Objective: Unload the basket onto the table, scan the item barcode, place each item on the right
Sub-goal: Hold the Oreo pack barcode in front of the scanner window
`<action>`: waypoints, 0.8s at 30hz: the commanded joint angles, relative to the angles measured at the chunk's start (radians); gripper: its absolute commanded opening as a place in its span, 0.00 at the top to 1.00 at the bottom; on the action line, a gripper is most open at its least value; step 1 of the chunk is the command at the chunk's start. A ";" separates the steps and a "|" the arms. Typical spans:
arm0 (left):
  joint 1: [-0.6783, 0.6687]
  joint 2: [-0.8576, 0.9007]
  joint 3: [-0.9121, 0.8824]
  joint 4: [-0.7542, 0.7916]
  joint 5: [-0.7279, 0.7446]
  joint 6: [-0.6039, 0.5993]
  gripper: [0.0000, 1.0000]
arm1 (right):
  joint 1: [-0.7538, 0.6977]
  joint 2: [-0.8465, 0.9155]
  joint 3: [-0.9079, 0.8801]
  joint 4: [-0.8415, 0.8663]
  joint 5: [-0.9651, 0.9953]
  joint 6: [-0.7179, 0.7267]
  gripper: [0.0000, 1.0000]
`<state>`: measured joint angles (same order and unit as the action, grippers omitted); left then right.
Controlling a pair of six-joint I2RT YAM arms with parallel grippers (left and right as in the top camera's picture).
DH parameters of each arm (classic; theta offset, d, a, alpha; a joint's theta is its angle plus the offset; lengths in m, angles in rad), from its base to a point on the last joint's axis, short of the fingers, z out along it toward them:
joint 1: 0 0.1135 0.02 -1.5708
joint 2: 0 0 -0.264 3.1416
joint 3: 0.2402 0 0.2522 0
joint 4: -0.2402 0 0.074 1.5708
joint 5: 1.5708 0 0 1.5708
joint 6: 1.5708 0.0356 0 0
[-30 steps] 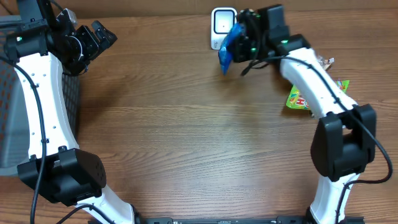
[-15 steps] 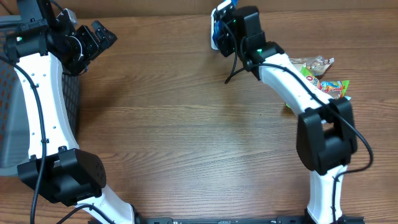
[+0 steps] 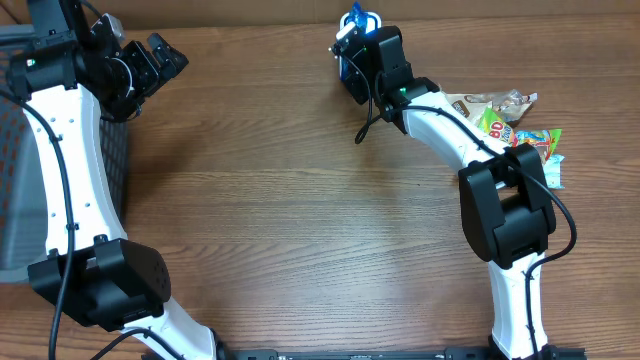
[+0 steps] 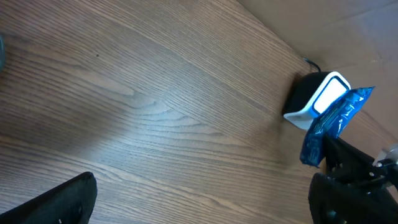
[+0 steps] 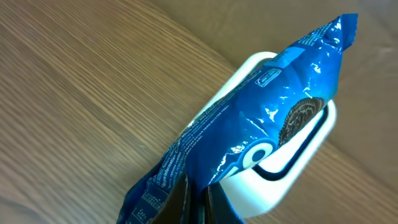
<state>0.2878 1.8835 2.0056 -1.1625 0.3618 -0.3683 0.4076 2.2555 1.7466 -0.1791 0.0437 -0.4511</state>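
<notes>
1. Since a second ago the right gripper (image 5: 194, 200) has swung left and farther back, bringing the packet (image 5: 267, 118) from just right of the scanner (image 4: 318, 98) to right in front of it; the left arm has not moved
2. Right jaws are clamped tight on the packet's lower end, pinching the blue film between them
3. Packet is held off the table (image 3: 300, 220), tilted, with its upper end lying across the scanner's window; from the right wrist it hides much of the white housing
4. Whether the film touches the window or sits just in front of it I cannot tell
5. Scanner stands at the far edge, right of centre, with a dark cable at its back
6. Left gripper (image 3: 168, 55) hangs at the far left above the table, jaws spread wide and holding nothing
7. Snacks (image 3: 505, 115) lie at the right beside the right arm, several colourful bags overlapping
8. What looks like a grey mesh bin (image 3: 15, 150) sits at the left edge, partly behind the left arm
</notes>
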 commanded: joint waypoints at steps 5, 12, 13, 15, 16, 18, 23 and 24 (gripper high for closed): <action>-0.008 0.001 0.023 0.000 -0.006 -0.014 0.00 | 0.006 -0.011 0.018 0.013 0.188 -0.205 0.96; -0.008 0.001 0.023 0.000 -0.006 -0.014 0.00 | 0.037 -0.011 0.018 0.010 0.157 -0.204 0.96; -0.008 0.001 0.023 0.000 -0.006 -0.014 0.00 | 0.037 -0.011 0.018 0.005 0.158 -0.205 0.96; -0.008 0.001 0.023 0.000 -0.006 -0.014 0.00 | 0.037 -0.011 0.018 -0.008 0.158 -0.205 0.96; -0.008 0.001 0.023 0.000 -0.006 -0.014 0.00 | 0.036 -0.011 0.018 -0.010 0.161 -0.205 0.96; -0.008 0.001 0.023 0.000 -0.006 -0.014 0.00 | 0.037 -0.011 0.018 -0.013 0.175 -0.205 0.96; -0.008 0.001 0.023 0.000 -0.006 -0.014 0.00 | 0.038 -0.015 0.018 -0.015 0.258 -0.212 0.96; -0.008 0.001 0.023 0.000 -0.006 -0.014 0.00 | 0.039 -0.019 0.018 -0.028 0.272 -0.212 0.96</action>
<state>0.2878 1.8835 2.0056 -1.1625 0.3618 -0.3683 0.4465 2.2555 1.7466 -0.2039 0.2447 -0.6579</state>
